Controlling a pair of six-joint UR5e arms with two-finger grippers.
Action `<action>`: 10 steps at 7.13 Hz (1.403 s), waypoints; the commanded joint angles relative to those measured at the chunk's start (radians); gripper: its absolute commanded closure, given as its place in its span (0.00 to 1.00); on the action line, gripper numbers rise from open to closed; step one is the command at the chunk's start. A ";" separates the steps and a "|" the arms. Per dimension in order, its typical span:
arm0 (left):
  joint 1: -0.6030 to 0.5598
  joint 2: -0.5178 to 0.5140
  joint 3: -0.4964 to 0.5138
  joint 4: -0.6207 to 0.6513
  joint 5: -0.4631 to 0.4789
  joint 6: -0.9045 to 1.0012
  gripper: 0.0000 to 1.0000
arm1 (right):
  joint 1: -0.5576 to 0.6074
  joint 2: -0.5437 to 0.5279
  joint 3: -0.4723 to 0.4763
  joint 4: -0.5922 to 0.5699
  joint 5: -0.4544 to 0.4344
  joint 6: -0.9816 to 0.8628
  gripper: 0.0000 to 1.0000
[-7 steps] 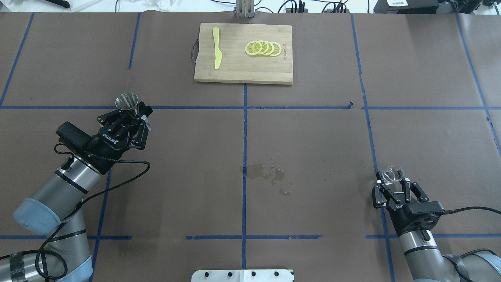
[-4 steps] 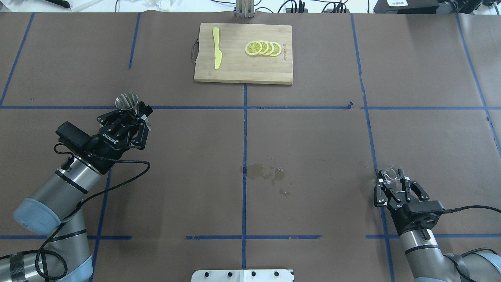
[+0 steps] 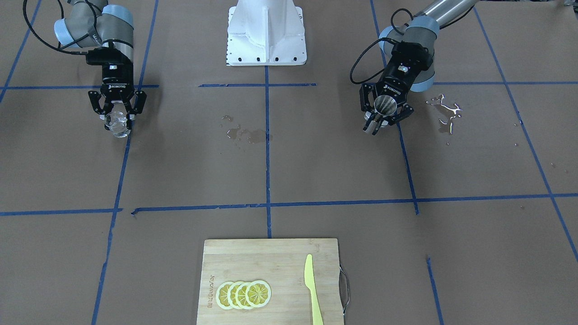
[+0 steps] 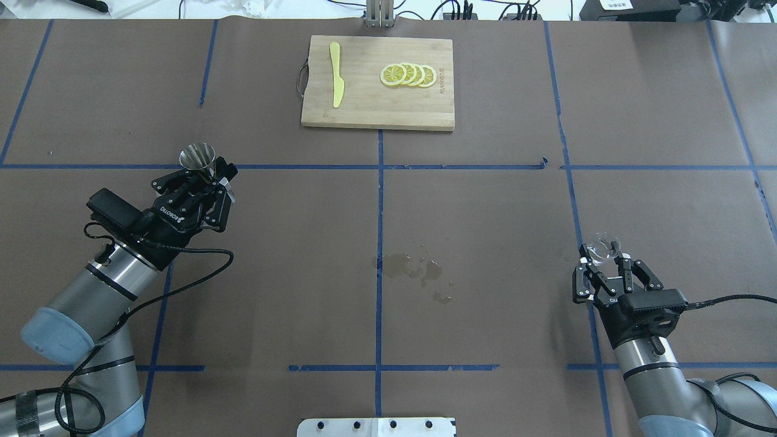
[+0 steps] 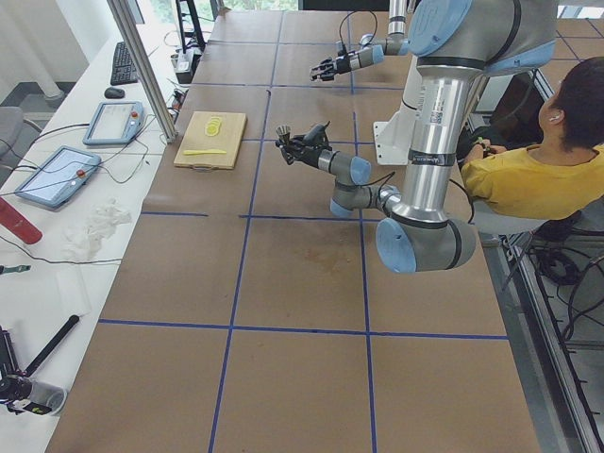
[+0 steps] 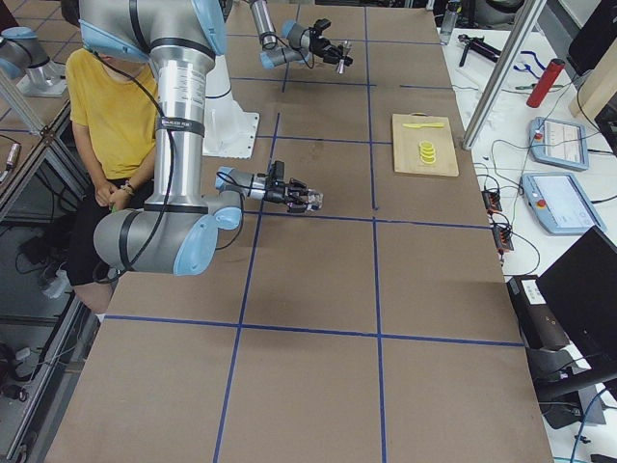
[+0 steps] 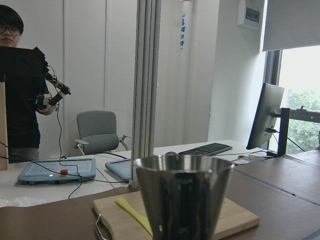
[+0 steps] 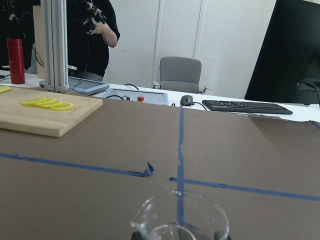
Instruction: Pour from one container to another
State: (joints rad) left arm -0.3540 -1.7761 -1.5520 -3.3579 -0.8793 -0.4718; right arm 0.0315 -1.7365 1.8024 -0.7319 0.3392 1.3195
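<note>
The clear glass cup [image 4: 602, 248] is upright in my right gripper [image 4: 604, 262], which is shut on it, at the table's near right. It shows too in the front view as the cup [image 3: 117, 123] and at the bottom of the right wrist view as the cup [image 8: 180, 220], where it looks nearly empty. The steel jigger [image 4: 197, 157] stands upright in my left gripper [image 4: 210, 174], shut on its waist, at the table's left. The jigger [image 3: 385, 104] also shows in the front view, and its upper cone [image 7: 182, 195] fills the left wrist view.
A wooden cutting board [image 4: 364, 109] at the far middle carries lemon slices [image 4: 408, 75] and a yellow knife [image 4: 335, 74]. A wet patch [image 4: 413, 268] marks the paper at mid table. Another puddle [image 3: 446, 113] lies beside the left arm. A person [image 5: 528, 170] sits behind the robot.
My right gripper has carried the glass cup a little forward, away from the robot's base. The left arm and jigger have not moved.
</note>
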 commanded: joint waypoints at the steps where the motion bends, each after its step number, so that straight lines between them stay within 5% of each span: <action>1: 0.003 -0.008 0.006 0.000 -0.003 0.001 1.00 | 0.013 0.065 0.109 0.003 0.006 -0.071 1.00; 6: 0.023 -0.173 0.117 0.009 -0.039 0.136 1.00 | 0.015 0.283 0.196 -0.001 0.032 -0.369 1.00; 10: 0.000 -0.298 0.191 0.048 -0.202 0.180 1.00 | 0.008 0.371 0.199 -0.011 0.027 -0.529 1.00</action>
State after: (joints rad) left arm -0.3520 -2.0317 -1.3917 -3.3153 -1.0597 -0.3046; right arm 0.0425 -1.3874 2.0015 -0.7386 0.3684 0.8407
